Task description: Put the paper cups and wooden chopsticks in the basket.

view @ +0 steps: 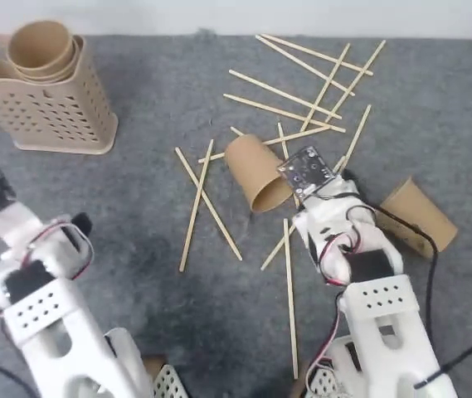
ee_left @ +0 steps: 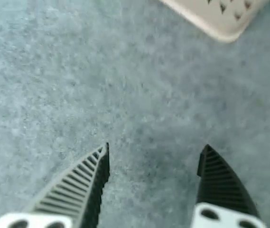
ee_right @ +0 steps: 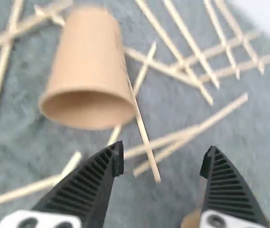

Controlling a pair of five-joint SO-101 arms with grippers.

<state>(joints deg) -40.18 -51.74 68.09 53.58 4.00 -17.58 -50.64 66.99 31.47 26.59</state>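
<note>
A paper cup (view: pixel 256 172) is lying on its side mid-table among scattered chopsticks (view: pixel 196 206), a second cup (view: pixel 418 215) near the right edge. The right gripper (ee_right: pixel 163 164) is hanging spread at the first cup's mouth. The left gripper (ee_left: pixel 153 164) is hovering spread over bare carpet (ee_left: pixel 125 85) near the far-left basket (view: pixel 53 112).

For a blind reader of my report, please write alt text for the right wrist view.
The open right gripper hangs above a grey mat, close to a paper cup lying on its side with its mouth toward the camera. Wooden chopsticks lie scattered around the cup, one along its side.
</note>
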